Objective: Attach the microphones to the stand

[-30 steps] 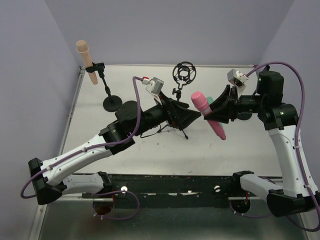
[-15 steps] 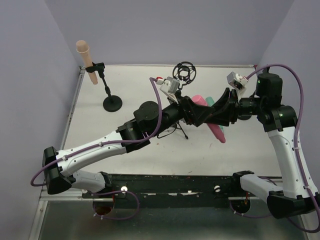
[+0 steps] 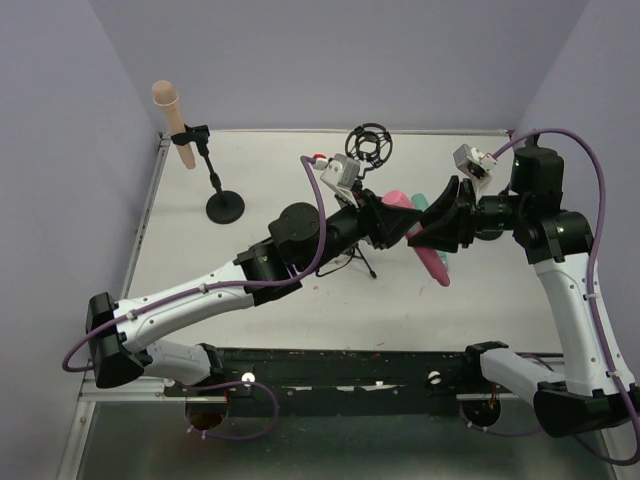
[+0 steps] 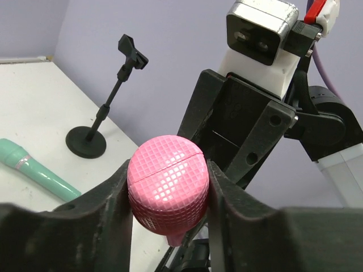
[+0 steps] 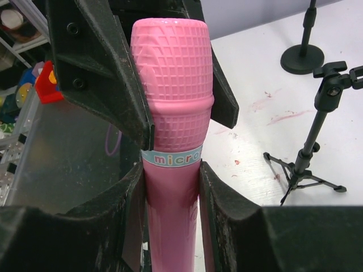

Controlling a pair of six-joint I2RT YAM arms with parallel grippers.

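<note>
**Top view:** a white table sits in a booth with pale lavender walls, and a black rail runs along the table's lower edge. At upper left the peach microphone stands tilted in a round-based clip stand. A ring-shaped shock mount rises at upper centre. Right of centre the left gripper and right gripper meet on the pink microphone, which is held above the table. The teal microphone shows just behind it. **Left wrist view:** the left gripper's fingers press on both sides of the pink gridded head. The teal microphone lies flat on the table at lower left, with a second clip stand beyond it against the wall. **Right wrist view:** the right gripper's fingers are clamped on the pink handle below its label band. At right a tripod stand rests on the white surface, which bears faint reddish stains.
</note>
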